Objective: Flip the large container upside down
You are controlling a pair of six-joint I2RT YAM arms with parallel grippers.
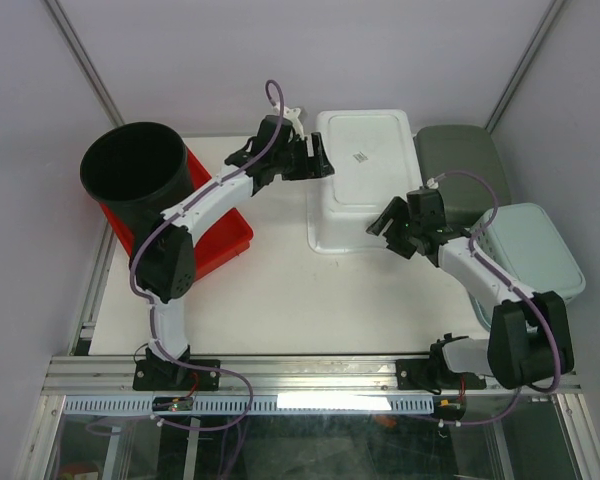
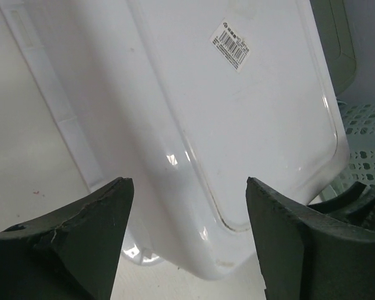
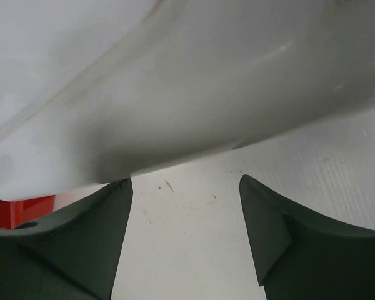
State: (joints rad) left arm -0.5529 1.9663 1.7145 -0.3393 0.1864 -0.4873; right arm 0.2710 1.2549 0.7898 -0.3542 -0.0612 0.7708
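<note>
Left tool (image 2: 186, 182) and right tool (image 3: 184, 180) wide, empty, beside upside-down large container (image 1: 365, 195).

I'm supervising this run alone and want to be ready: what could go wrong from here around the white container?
The right gripper has its open fingers close beside the white container's side wall, so moving sideways might bump and shift it. The left gripper, open at the container's left side, might drag it when moving off. A shove could push it into the grey-green bin close beside it.
</note>
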